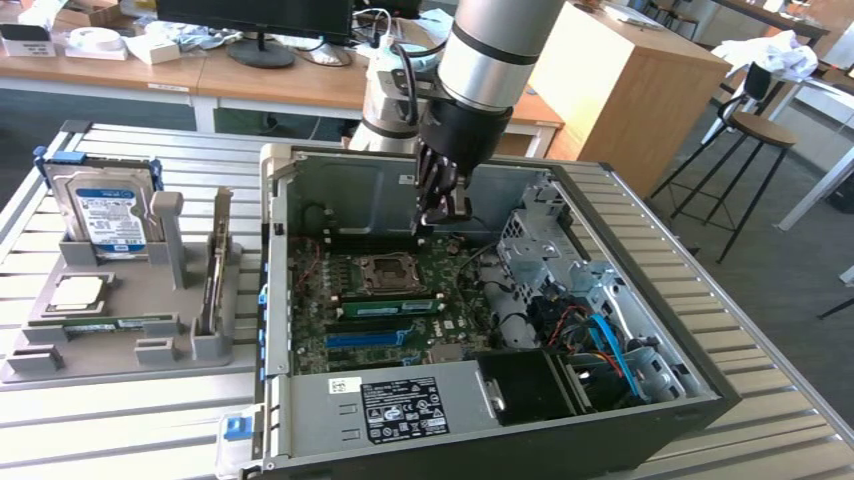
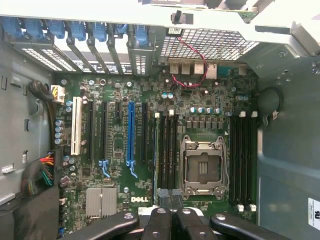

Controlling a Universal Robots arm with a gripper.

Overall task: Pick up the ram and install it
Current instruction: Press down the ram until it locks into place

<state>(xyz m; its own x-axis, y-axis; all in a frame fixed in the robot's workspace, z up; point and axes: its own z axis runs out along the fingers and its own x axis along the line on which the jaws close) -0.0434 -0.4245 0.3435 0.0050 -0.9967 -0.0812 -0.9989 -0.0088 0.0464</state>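
The ram (image 1: 391,306) sits seated in a memory slot on the motherboard (image 1: 400,300) inside the open computer case (image 1: 694,400), just beside the empty processor socket (image 1: 380,268). Its long axis runs across the board from the exterior view's left to right, standing on its long edge. In the wrist view it shows as a thin edge (image 2: 156,150). The gripper (image 1: 443,212) hangs above the board, fingers (image 2: 172,215) closed together, holding nothing.

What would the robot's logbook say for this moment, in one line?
gripper: shut, inside open computer case | over motherboard | ram: in slot
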